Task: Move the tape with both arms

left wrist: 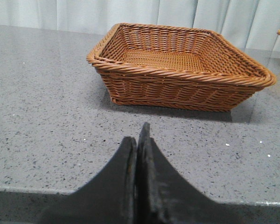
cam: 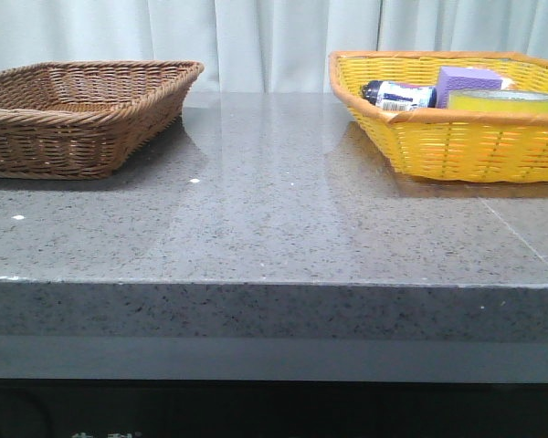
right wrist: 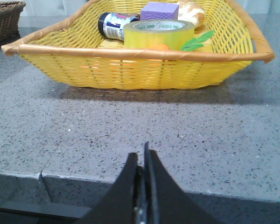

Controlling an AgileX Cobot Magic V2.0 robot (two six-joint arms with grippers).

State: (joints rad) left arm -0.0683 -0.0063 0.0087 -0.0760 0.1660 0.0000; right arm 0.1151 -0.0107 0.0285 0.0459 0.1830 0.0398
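Note:
The tape is a wide translucent yellow roll lying flat in the yellow basket at the table's back right. It also shows in the right wrist view, with its white core and green print. My right gripper is shut and empty over the table's front edge, well short of the yellow basket. My left gripper is shut and empty near the front edge, short of the brown basket. Neither arm shows in the front view.
The yellow basket also holds a dark bottle, a purple block, a bread-like item, an orange thing and a green leaf shape. The brown wicker basket stands at the back left. The grey stone table lies between them.

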